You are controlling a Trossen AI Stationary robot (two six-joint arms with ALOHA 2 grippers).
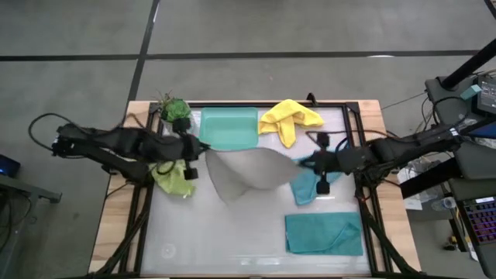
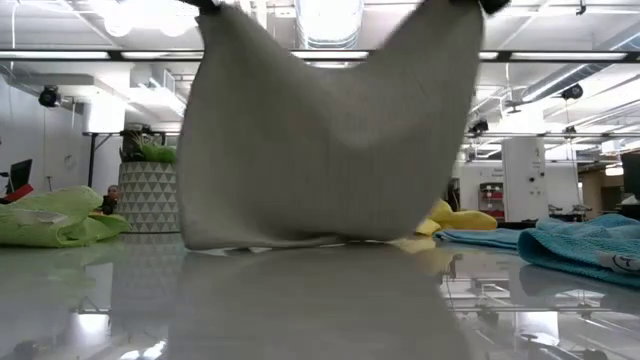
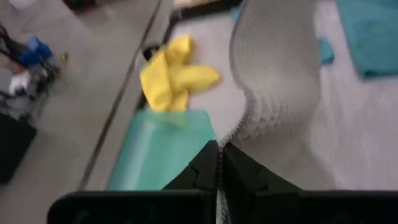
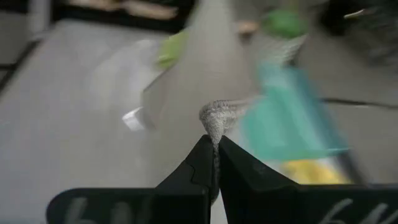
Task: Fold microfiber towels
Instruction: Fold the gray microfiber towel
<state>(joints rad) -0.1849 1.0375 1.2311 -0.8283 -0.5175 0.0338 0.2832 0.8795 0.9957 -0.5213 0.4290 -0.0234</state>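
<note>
Grey towel [image 1: 246, 172]: in hand, hanging beside the tray [image 1: 229, 129], lower edge on the worktop [image 1: 232, 240]; we had both jaws pinched on its corners.
Teal towel [image 1: 324, 233]: looked folded.
Left: second teal [image 1: 308, 186], yellow [image 1: 288, 118], lime [image 1: 175, 180].

A small label is seen on a teal towel in the low view, and pale marks on the gripper in the right wrist view; no words can be read.

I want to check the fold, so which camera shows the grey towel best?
The high view: it shows the whole grey towel stretched between the left claw and right claw. The low view shows it hanging, its upper corners cut off. Each wrist view shows only the pinched corner and a stretch of cloth.
</note>
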